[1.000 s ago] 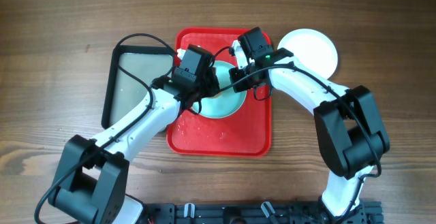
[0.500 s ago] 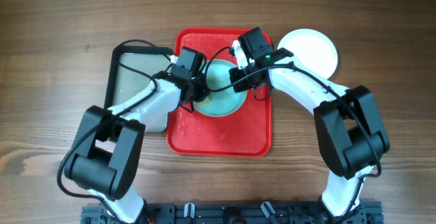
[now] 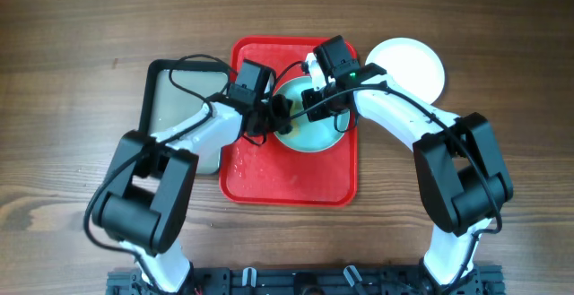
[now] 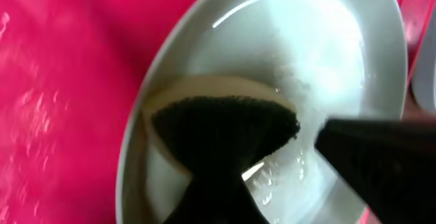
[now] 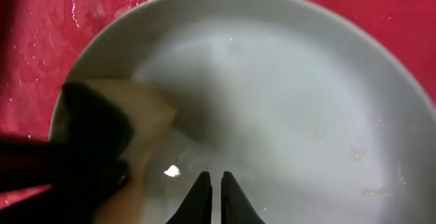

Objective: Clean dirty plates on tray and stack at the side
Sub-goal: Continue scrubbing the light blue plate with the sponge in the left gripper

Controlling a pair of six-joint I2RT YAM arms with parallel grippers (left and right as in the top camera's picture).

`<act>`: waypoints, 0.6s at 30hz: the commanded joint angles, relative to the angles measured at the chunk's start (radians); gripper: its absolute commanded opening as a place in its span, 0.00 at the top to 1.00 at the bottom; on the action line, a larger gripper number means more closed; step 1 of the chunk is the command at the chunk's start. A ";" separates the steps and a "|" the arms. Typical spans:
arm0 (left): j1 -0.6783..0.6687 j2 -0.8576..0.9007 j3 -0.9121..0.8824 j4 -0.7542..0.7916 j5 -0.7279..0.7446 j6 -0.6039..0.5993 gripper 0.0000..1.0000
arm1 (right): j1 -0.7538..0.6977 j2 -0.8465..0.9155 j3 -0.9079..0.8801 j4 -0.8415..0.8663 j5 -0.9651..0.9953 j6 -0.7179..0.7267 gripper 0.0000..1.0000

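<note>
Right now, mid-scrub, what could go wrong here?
1. The tray is wet, so the plate could skid under the scrubbing sponge.
2. The left pincer and right pincer crowd over that one plate and might collide.
3. The white plate lies right beside the right arm; a swing may knock it.

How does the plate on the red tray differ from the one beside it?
The mint plate sits on the red tray, the white plate on the table. The mint plate is wet, with a sponge in it; the white plate lies bare, untouched. Both are round, shallow, similar in size.
</note>
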 commanded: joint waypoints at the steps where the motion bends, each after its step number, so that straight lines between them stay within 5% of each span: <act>1: -0.009 -0.171 -0.013 -0.040 -0.091 0.029 0.96 | 0.002 0.019 -0.008 0.004 -0.009 0.011 0.92; 7: -0.009 -0.195 -0.013 -0.149 -0.308 0.028 0.95 | 0.002 0.018 -0.008 0.003 -0.008 0.010 0.92; 18: -0.009 -0.160 -0.013 -0.080 -0.310 0.030 0.96 | 0.002 0.019 -0.008 0.004 -0.009 0.011 0.92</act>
